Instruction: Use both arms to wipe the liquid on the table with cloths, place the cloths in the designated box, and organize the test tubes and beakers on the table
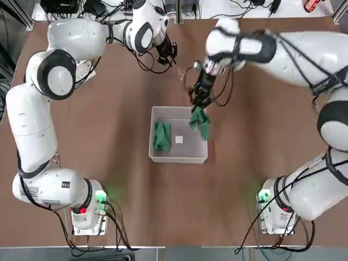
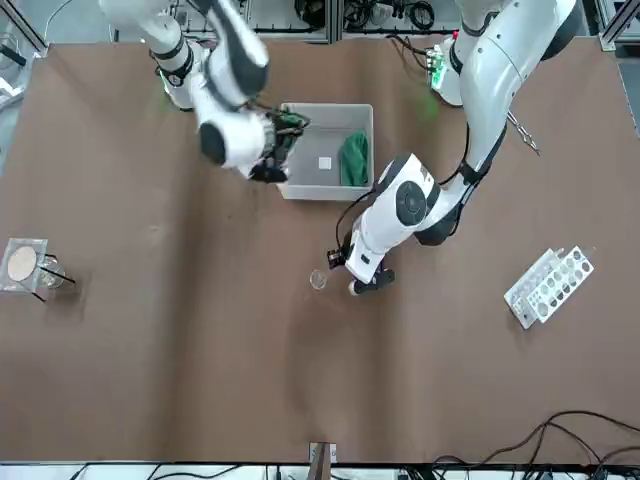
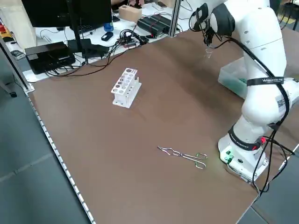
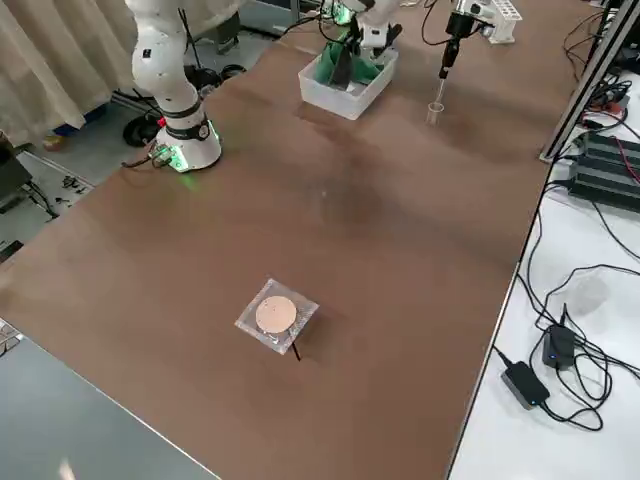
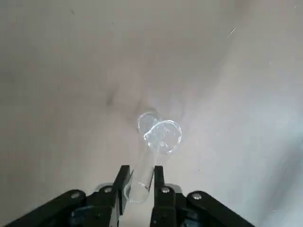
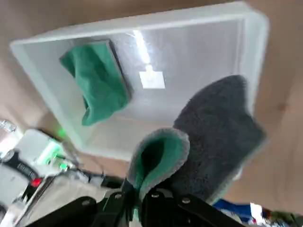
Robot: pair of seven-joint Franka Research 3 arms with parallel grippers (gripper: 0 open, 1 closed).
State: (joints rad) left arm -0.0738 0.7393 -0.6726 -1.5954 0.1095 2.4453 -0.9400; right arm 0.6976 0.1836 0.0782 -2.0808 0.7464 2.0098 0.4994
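White holed rack [image 3: 126, 87] and metal tongs [image 3: 183, 155] lie on the brown wood-grain table [image 1: 109, 157], well apart from the work. Left gripper [image 5: 138, 182] pinches a thin clear glass test tube [image 5: 152, 150] standing on the table beyond the box. Square light-grey plastic box [image 1: 177, 155] holds one soft green cloth [image 1: 161, 135]. Right gripper [image 1: 198, 102] clamps a second cloth [image 1: 200, 120], green with a dark grey fuzzy side, hanging over the box's rim. Glass beaker [image 4: 276, 317] with a pale round top sits far off
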